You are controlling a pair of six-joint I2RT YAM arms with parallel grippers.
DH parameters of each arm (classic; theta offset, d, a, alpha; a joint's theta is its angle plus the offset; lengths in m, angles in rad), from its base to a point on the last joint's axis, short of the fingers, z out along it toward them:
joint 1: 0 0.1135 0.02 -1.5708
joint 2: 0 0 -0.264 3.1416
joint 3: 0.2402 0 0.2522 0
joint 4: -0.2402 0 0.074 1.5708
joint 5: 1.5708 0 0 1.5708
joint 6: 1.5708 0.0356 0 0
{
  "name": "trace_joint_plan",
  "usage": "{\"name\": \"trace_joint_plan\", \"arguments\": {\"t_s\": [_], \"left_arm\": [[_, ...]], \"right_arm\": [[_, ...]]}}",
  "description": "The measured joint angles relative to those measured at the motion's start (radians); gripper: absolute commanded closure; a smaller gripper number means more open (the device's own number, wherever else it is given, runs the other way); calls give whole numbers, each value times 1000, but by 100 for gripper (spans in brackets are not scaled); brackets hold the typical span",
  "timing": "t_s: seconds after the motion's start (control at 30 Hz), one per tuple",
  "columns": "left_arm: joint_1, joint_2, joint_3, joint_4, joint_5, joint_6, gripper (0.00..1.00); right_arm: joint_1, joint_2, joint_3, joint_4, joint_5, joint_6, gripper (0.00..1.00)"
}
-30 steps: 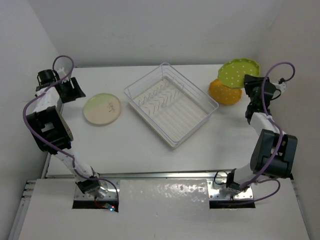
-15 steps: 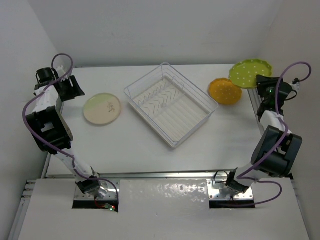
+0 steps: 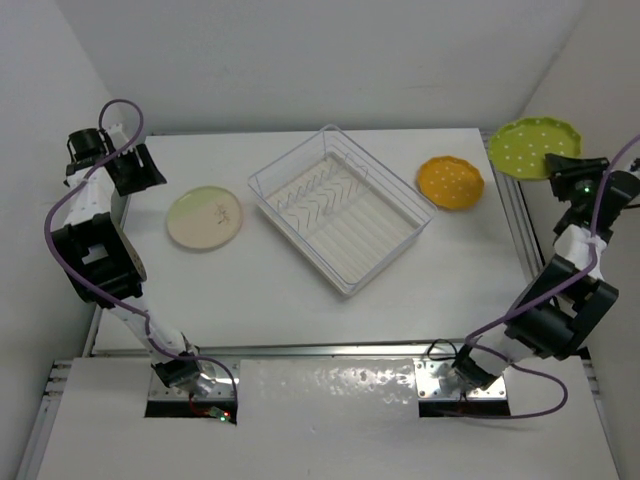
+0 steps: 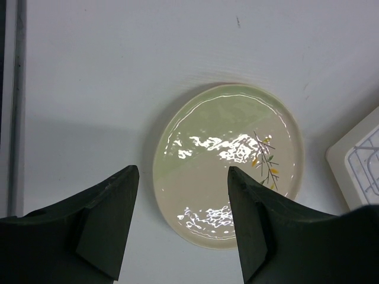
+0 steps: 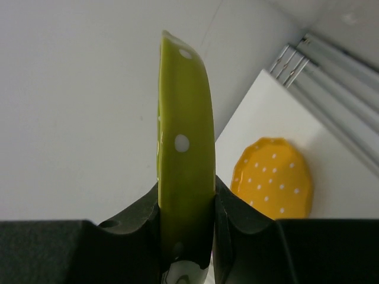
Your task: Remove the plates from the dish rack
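3 plates in view, 1 dish rack [image 3: 340,210] at middle of table [image 3: 250,300]. L of rack: pale green/cream plate [image 3: 204,217] lies flat; left gripper [image 4: 183,177] hovers over it, fingers wide, holding nothing. R of rack: orange dotted plate [image 3: 450,182] lies flat. Beyond table's far-R corner, right gripper [image 3: 565,165] pinches olive dotted plate [image 3: 533,148] by rim.

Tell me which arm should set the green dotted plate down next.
Right. The right gripper is shut on the green dotted plate, near the orange plate. The left gripper hangs open over the pale green plate, across the dish rack.
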Motion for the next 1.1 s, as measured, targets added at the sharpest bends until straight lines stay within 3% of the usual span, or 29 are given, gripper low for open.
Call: {"name": "trace_joint_plan", "arguments": {"t_s": [0.23, 0.37, 0.6, 1.1], "left_arm": [[0, 0, 7, -2, -1, 12, 41], [0, 1, 7, -2, -1, 15, 41], [0, 7, 7, -4, 3, 16, 41], [0, 7, 6, -30, 4, 27, 41]], "right_arm": [[188, 1, 5, -47, -15, -61, 100], [269, 1, -24, 26, -19, -6, 100], [306, 114, -81, 245, 21, 124, 100], [369, 447, -69, 361, 132, 191, 100]]}}
